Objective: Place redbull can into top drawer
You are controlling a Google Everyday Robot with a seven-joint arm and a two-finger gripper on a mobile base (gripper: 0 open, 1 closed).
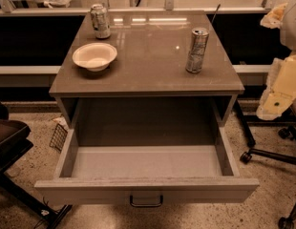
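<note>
a grey cabinet seen from above and in front. its top drawer is already pulled open toward 6 o'clock of the view, with a small dark handle at the middle of its front panel. nothing shows inside the drawer.

on the glossy countertop, the redbull can stands upright at about 3 o'clock, near the right edge, a tall slim silvery can with a pull-tab top. a shorter can stands at 11 o'clock by the back left corner. a pale bowl sits at 9 o'clock, just in front of that can. both are well apart from the redbull can.

the gripper is at 3 o'clock of the view, a cream-coloured shape off the cabinet's right side, apart from the redbull can and holding nothing. whether it is spread or pressed together cannot be told.

judging by this, the drawer step looks done and the task is at the reach for the can. the next move calls for bringing the gripper leftward over the countertop to the can's height. it must then close around the slim body without tipping it, lift it, and carry it toward 6 o'clock to lower it into the drawer.
</note>
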